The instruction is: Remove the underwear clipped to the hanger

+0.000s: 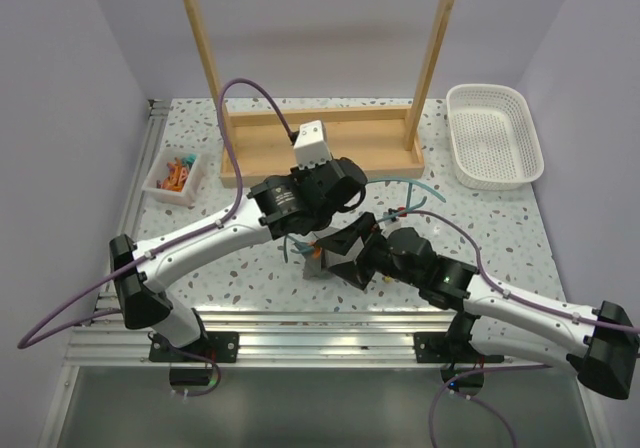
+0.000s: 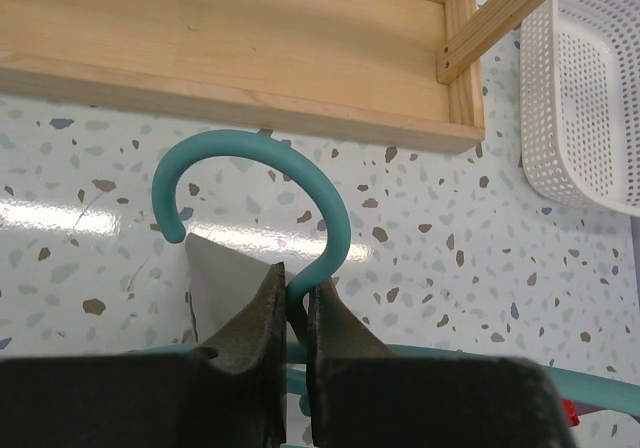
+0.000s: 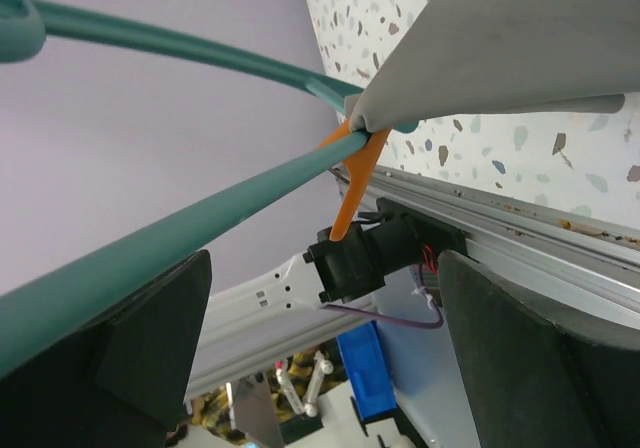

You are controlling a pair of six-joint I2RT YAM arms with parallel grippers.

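Note:
The teal hanger (image 2: 262, 152) is gripped at the neck below its hook by my left gripper (image 2: 297, 296), which is shut on it above the speckled table. A corner of the grey underwear (image 2: 222, 276) shows just behind the left finger. In the right wrist view the underwear (image 3: 520, 38) hangs from the hanger's bar (image 3: 200, 218), held there by an orange clip (image 3: 350, 183). My right gripper (image 3: 325, 358) stands wide open just short of the clip, nothing between its fingers, and the bar crosses above its left finger (image 3: 150, 348). From above, the right gripper (image 1: 338, 253) sits beside the underwear (image 1: 318, 268).
The wooden frame's base (image 1: 320, 143) with two tall posts lies behind the arms. A white basket (image 1: 493, 133) stands at the back right. A small bin of coloured clips (image 1: 175, 176) sits at the left. The table's metal rail (image 3: 520, 228) runs close to the right gripper.

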